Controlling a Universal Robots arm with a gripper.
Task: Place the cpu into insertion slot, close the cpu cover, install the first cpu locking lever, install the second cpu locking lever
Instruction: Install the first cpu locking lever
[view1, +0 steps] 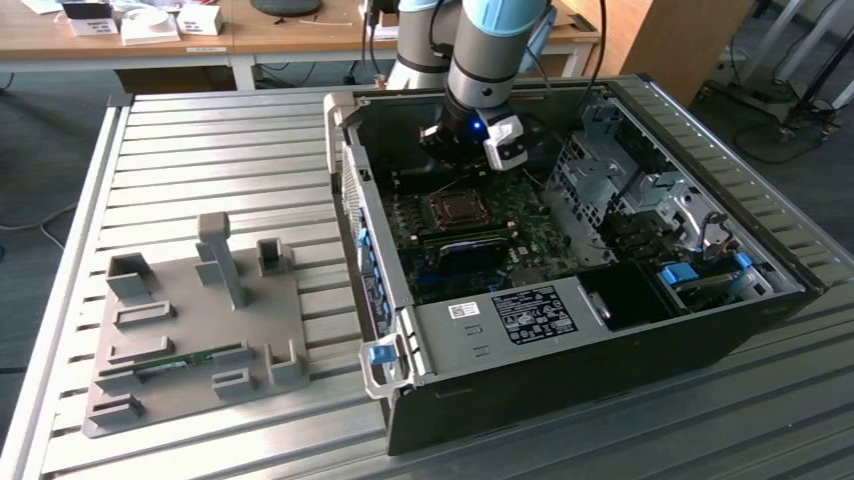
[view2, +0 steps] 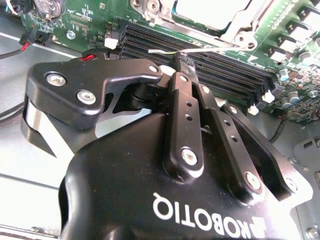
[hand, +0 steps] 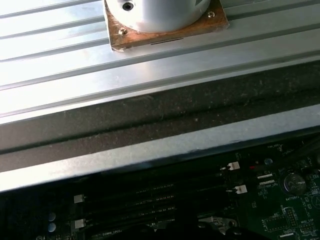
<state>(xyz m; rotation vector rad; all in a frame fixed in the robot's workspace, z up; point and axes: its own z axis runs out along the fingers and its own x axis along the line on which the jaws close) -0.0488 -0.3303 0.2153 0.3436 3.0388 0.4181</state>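
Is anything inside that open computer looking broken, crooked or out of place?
Nothing looks broken or spilled. One oddity: a thin silver wire lever sticks out loose across the long black memory slots beside the square metal-rimmed socket. It sits right at the tip of the black gripper and seems unlatched.

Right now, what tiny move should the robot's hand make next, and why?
Probably press the black hand down slightly on the thin silver wire lever at its tips: it looks unlatched over the long black memory slots, and the grey square cpu is already seated.
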